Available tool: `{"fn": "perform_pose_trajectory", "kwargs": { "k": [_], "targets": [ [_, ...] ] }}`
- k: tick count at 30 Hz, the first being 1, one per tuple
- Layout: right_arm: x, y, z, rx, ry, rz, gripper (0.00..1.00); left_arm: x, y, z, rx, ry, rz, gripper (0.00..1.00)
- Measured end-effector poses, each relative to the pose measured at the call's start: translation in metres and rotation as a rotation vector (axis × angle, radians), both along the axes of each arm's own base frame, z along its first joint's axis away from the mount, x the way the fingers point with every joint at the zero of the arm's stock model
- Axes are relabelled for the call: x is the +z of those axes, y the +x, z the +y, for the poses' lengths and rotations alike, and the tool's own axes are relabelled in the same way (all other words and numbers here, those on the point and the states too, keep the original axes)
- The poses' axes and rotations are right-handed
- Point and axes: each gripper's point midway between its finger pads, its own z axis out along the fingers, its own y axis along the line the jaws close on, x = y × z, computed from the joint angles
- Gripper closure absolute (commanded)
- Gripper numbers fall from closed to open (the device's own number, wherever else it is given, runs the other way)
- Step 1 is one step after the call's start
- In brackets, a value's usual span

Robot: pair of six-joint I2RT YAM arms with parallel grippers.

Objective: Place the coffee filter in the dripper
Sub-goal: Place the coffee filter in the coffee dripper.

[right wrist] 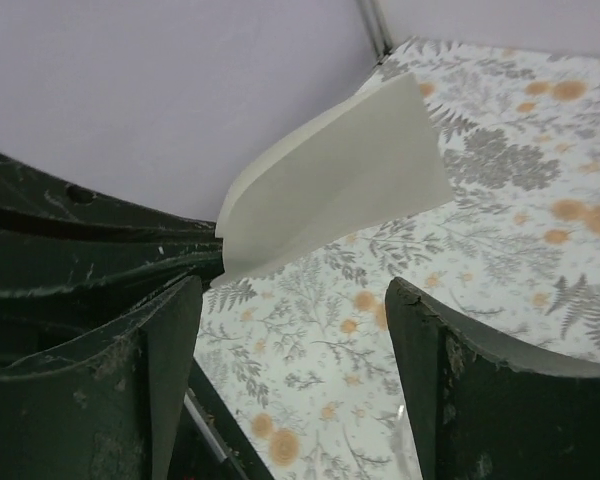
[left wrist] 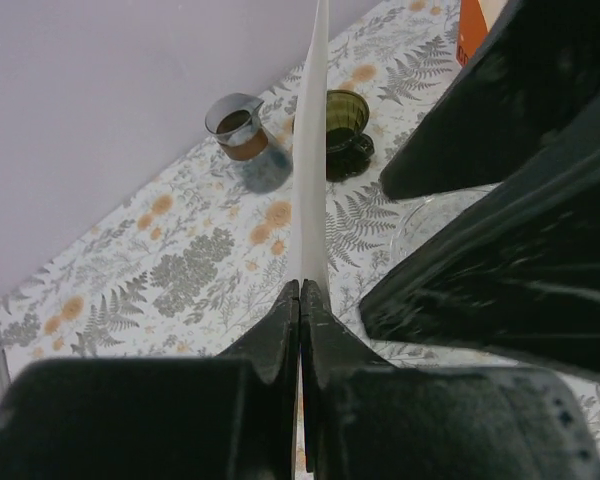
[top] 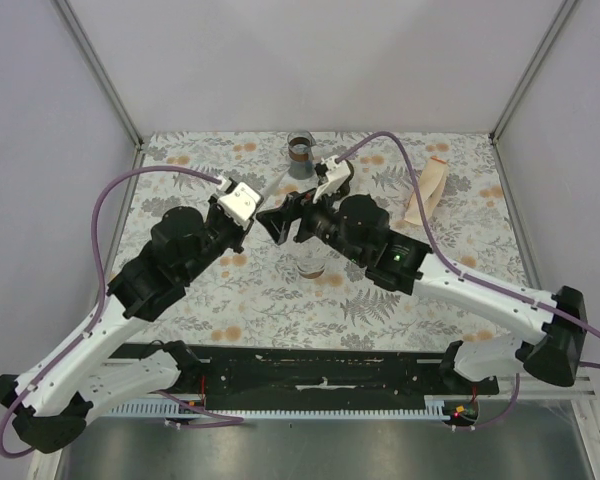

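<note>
Left wrist view shows the left claw (left wrist: 300, 300) closed on the edge of the flat coffee filter (left wrist: 313, 150), held upright in the air, well short of the dripper (left wrist: 346, 120) on the counter (left wrist: 180, 260). The right claw (right wrist: 295, 300) stands open beside the paper, gripping nothing. The step in hand seems to be spreading the filter into a cone; next it needs carrying above the dripper and lowering in.

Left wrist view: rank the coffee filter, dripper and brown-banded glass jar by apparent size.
1. coffee filter: tallest, but edge-on and nearest the camera, so unsure.
2. dripper and glass jar: look alike, not ranked.
</note>
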Motion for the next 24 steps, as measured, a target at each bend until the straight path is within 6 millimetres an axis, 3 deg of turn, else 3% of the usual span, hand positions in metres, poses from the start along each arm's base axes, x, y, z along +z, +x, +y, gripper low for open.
{"fn": "perform_pose_trajectory", "kwargs": {
  "k": [4,13,17,24],
  "targets": [
    [-0.013,0.001,0.025,0.028,0.058,0.064,0.24,0.002,-0.002,0.001,-0.021,0.032,-0.102,0.98],
    [-0.002,0.006,0.039,0.033,0.166,0.078,0.57,0.027,-0.005,0.007,-0.026,0.014,-0.243,0.98],
    [-0.001,0.015,0.035,-0.002,0.178,0.08,0.57,0.028,-0.007,0.006,-0.036,0.019,-0.252,0.98],
    [0.001,0.029,0.024,-0.074,0.178,0.054,0.45,0.024,-0.006,0.004,-0.035,0.033,-0.248,0.98]
  ]
}}
